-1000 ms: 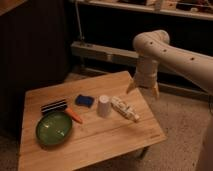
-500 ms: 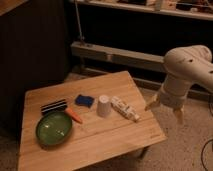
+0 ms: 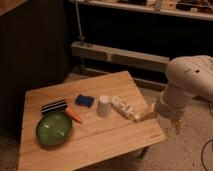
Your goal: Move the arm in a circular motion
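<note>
At the right edge of the desk (image 3: 100, 147) | hand (image 3: 161, 120) of the arm (image 3: 192, 80) hangs, prongs spread | green bowl (image 3: 54, 128) at left, orange stick (image 3: 75, 116) beside its rim | white cup (image 3: 104, 106) upside down, centre

Cream-white tubular robot arm (image 3: 192, 82), right of the light wooden tabletop (image 3: 100, 142): its upper segments are cut off by the right picture edge. Tan pronged claw (image 3: 161, 119), just off the tabletop's right edge: partly covered by the arm's last segment. Tabletop's near-left corner: cut off below. Black-and-white striped flat object (image 3: 53, 106), on the tabletop's left part: kind cannot be told.
</note>
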Robot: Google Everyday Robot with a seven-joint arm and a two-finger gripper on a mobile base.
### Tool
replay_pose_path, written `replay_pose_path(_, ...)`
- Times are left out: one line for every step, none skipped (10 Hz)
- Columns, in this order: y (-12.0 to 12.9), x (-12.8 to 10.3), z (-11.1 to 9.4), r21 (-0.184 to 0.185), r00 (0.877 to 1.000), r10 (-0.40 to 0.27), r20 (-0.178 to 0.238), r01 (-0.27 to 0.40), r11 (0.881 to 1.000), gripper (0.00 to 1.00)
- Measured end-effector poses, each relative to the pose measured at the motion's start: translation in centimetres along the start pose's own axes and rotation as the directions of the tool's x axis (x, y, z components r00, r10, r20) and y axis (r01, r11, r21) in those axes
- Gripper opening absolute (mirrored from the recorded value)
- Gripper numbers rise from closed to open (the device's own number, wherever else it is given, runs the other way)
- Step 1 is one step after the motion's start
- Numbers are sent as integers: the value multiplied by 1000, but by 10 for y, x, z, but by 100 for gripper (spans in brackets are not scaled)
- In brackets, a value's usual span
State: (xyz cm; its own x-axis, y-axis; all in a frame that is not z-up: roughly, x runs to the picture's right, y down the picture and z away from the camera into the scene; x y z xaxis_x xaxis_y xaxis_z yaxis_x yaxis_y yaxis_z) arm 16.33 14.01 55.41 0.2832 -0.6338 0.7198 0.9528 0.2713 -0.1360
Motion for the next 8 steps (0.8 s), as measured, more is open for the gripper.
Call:
replay_pose_path(-29, -9, 2, 3, 999, -41, 16, 41, 999, 80)
replay_pose_path(-55, -18, 4, 4, 996, -80, 37, 80, 997, 80)
replay_pose_path(-94, -34, 5, 2, 988, -137, 73, 137, 991, 80)
replay_pose_path(-120, -44, 4, -5, 980, -173, 97, 174, 985, 80)
replay_pose_path(-149, -53, 5, -9, 969, -212, 126, 215, 977, 80)
replay_pose_path(-180, -66, 3, -8, 956, -251, 155, 255, 967, 80)
replay_pose_path(-199, -82, -3, -3, 946, -277, 171, 282, 960, 80)
replay_pose_path(-213, -97, -10, 2, 937, -299, 178, 304, 953, 80)
